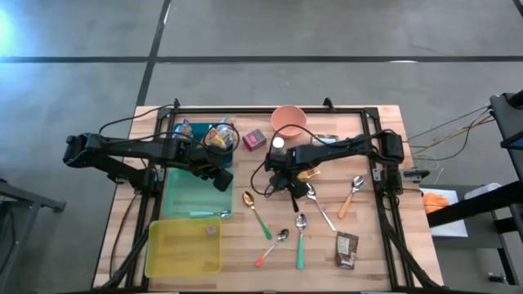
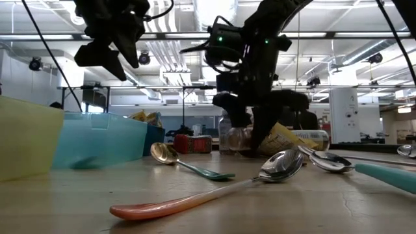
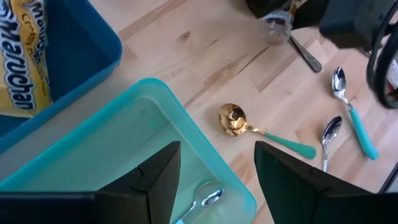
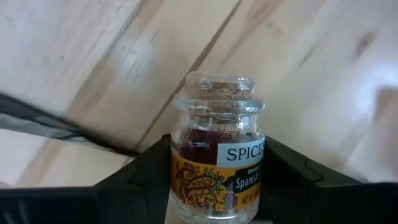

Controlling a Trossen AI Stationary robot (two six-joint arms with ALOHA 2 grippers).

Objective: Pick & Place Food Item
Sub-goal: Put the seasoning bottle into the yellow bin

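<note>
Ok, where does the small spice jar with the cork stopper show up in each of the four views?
High view: spice jar mid-table, by the right hand, below the pink bowl.
Low view: centre, behind the dark fingers, only its lower glass showing.
Left wrist view: top edge, right of centre.
Right wrist view: centre, between the fingers.
Shared landmark: the gold spoon with the green handle, near the jar.

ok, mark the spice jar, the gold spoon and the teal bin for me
spice jar (image 4: 217, 155), right wrist view, on its label.
gold spoon (image 3: 233, 119), left wrist view, on its bowl.
teal bin (image 1: 196, 193), high view, on its bare floor.
</note>
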